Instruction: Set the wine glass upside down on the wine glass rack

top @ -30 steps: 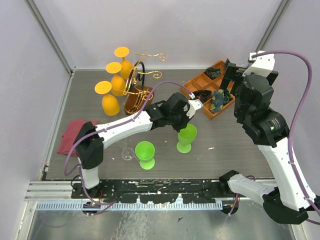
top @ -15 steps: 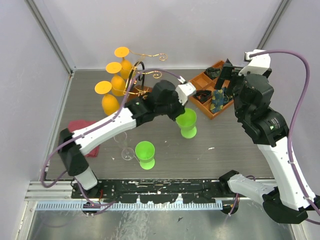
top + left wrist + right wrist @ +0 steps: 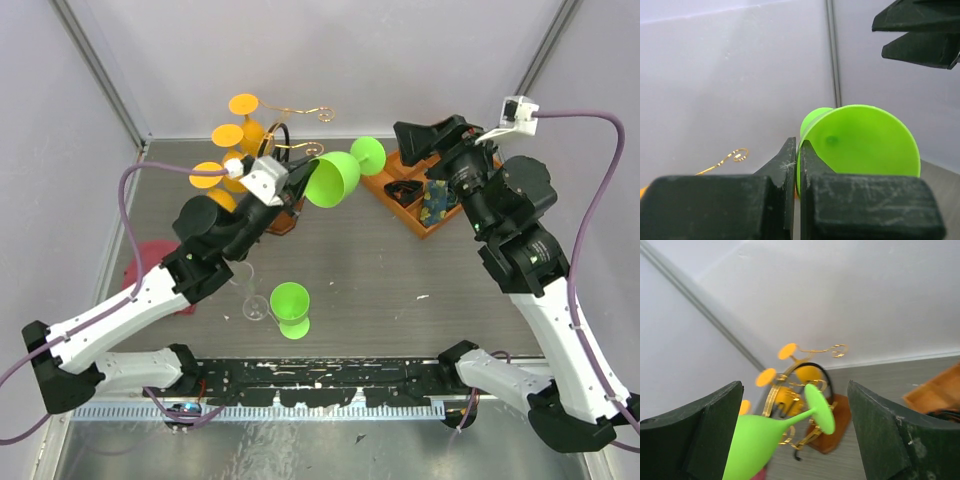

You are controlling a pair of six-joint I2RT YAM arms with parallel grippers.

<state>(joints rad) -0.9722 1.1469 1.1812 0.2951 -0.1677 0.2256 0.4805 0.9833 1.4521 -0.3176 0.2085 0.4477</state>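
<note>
My left gripper (image 3: 301, 186) is shut on the rim of a green wine glass (image 3: 334, 179) and holds it in the air, tipped on its side, foot pointing right. In the left wrist view the fingertips (image 3: 790, 152) pinch the rim of that glass (image 3: 860, 147). The wine glass rack (image 3: 281, 172), gold wire on a brown wooden base, stands just behind and left of it and carries three orange glasses (image 3: 222, 205) upside down. My right gripper (image 3: 406, 140) is open, close to the glass's foot. In its wrist view the gripper (image 3: 797, 432) is open, the foot (image 3: 820, 408) still ahead of its fingers, with the rack (image 3: 807, 371) behind.
A second green glass (image 3: 290, 308) and a clear glass (image 3: 255, 308) stand on the table near the front. An orange compartment tray (image 3: 418, 200) with small parts lies at the back right. A red cloth (image 3: 140, 262) lies at the left under my left arm.
My left arm has lifted the green glass off the table, tipped it sideways and carried it back-left toward the rack. My right gripper has swung left toward the glass's foot.
</note>
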